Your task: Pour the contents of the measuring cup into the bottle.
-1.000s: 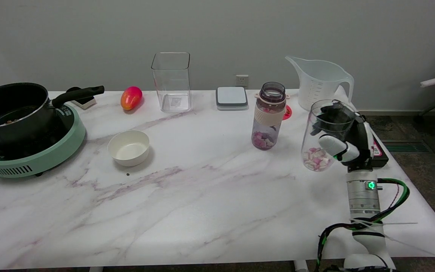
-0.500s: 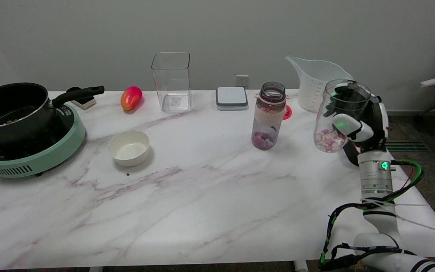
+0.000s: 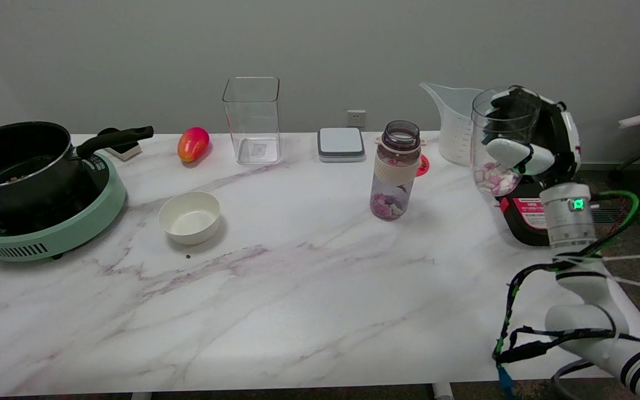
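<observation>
The right hand (image 3: 536, 141) grips the clear measuring cup (image 3: 502, 141), its fingers wrapped around the wall, and holds the cup upright in the air above the worktop (image 3: 298, 278) at about 3 o'clock in the picture. Pink and white pieces (image 3: 495, 179) lie in the cup's rounded bottom. The bottle (image 3: 395, 169) stands open-mouthed on the worktop to the cup's 9 o'clock, well apart from it, with similar pieces in its base. Behind the held cup, at its 11 o'clock, stands a large translucent jug (image 3: 456, 125). A black box with a red label (image 3: 525, 219) sits at the cup's 6 o'clock beside the wrist. Farther toward 9 o'clock are a grey scale (image 3: 341, 143), a tall clear container (image 3: 252, 119), a mango (image 3: 193, 143), a white bowl (image 3: 189, 216) and a black pot (image 3: 17, 161) on a green cooker (image 3: 48, 233).
</observation>
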You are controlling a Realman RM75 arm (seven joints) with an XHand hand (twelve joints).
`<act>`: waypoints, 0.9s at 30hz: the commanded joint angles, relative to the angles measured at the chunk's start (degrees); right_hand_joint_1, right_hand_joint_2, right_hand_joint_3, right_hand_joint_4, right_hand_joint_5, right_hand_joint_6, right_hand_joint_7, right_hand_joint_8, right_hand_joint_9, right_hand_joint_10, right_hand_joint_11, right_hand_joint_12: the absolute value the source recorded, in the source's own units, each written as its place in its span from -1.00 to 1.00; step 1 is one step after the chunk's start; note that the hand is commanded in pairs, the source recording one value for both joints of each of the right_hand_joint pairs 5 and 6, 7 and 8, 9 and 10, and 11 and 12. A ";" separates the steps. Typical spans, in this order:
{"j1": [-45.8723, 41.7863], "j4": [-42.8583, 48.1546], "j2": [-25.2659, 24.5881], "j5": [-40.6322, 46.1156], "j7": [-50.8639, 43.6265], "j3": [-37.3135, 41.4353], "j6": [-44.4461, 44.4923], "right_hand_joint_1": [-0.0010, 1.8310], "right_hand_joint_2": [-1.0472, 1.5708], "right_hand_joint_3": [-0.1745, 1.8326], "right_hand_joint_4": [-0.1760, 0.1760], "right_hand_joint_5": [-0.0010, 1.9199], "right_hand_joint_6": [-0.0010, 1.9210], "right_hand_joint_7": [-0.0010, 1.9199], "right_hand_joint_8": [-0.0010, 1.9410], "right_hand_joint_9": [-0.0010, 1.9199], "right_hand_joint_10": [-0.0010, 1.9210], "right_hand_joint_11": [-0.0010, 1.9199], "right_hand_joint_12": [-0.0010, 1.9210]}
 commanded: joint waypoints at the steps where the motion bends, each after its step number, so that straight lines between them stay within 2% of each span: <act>1: 6.84 -0.55 9.01 -13.83 -4.41 10.15 -10.72 0.28 1.00 -0.58 0.00 0.90 0.90 0.99 0.96 0.92 0.92 0.62 0.61; 5: 10.96 -2.72 9.69 -17.41 -5.13 9.72 -10.73 0.28 0.98 -0.52 0.00 0.83 0.83 0.96 0.94 0.89 0.89 0.59 0.58; 11: 15.40 -4.71 11.39 -23.99 -5.14 8.48 -11.84 0.40 0.83 -0.41 0.00 0.77 0.77 0.92 0.90 0.85 0.85 0.48 0.48; 20: 18.91 -5.03 11.87 -26.39 -6.88 4.79 -14.63 0.43 0.79 -0.37 0.00 0.77 0.77 0.91 0.89 0.84 0.84 0.46 0.46; 27: 19.83 -4.97 11.87 -32.21 -9.62 4.09 -16.03 0.46 0.75 -0.32 0.00 0.74 0.74 0.90 0.88 0.84 0.84 0.44 0.44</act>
